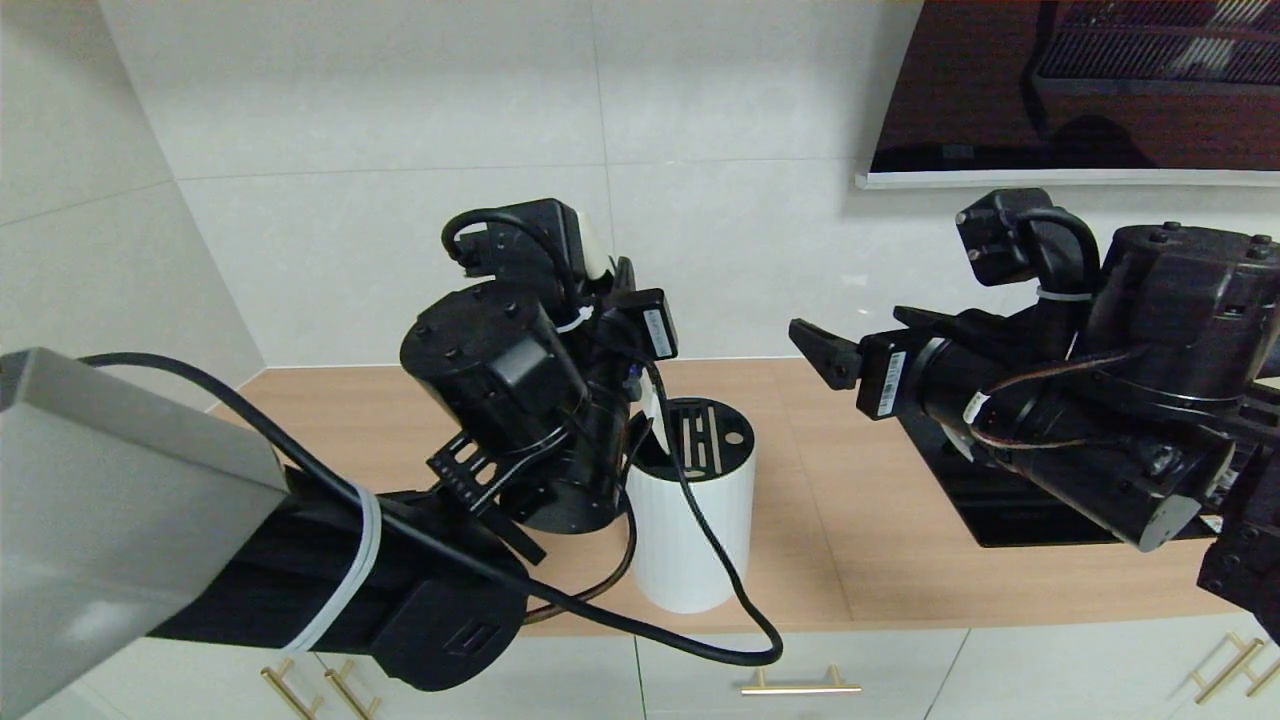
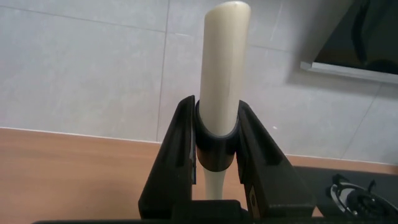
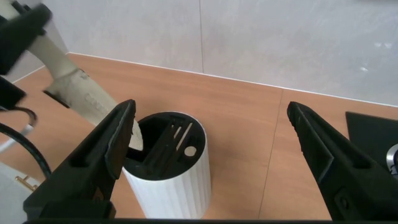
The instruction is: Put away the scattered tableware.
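Head view: white holder (image 1: 690, 530) stands upright on the wooden counter (image 1: 860, 540), near its front edge.

Left wrist view: left gripper (image 2: 216, 134) is clamped on the cream knife (image 2: 224, 62) at its dark collar.

Right wrist view: right gripper (image 3: 210, 109) has its 2 fingers spread wide, holding nothing. The knife blade slants down to the holder's slotted top.

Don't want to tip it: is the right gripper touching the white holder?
Apart. The head view shows the right gripper off to the side of the white holder, with bare wall and counter between them.
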You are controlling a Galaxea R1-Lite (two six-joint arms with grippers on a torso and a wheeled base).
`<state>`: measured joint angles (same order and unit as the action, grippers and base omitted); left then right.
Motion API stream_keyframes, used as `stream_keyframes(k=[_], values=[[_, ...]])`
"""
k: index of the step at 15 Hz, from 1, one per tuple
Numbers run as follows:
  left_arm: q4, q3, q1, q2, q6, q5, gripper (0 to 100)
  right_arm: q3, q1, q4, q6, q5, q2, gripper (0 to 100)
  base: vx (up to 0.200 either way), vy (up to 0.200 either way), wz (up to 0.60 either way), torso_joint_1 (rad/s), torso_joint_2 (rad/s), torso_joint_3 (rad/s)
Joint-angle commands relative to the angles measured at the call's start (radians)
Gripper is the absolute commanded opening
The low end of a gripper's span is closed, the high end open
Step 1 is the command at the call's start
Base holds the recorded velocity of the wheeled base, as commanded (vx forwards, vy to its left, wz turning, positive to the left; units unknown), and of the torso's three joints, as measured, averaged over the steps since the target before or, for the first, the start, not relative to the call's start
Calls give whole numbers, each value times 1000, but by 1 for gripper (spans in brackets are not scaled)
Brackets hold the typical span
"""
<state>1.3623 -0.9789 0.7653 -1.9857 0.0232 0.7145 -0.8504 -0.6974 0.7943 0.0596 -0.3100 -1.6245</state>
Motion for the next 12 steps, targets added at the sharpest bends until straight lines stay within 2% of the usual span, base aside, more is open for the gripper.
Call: stream_keyframes(k=[1,12], values=[[0,-1,0,-15,0,0,0,-1,-1,0,-1,0,-2,100,0,0,0,0,0,0],[4,3,3,-99,0,5,0,2,-1,0,0,-1,-3,100,0,0,0,0,0,0]])
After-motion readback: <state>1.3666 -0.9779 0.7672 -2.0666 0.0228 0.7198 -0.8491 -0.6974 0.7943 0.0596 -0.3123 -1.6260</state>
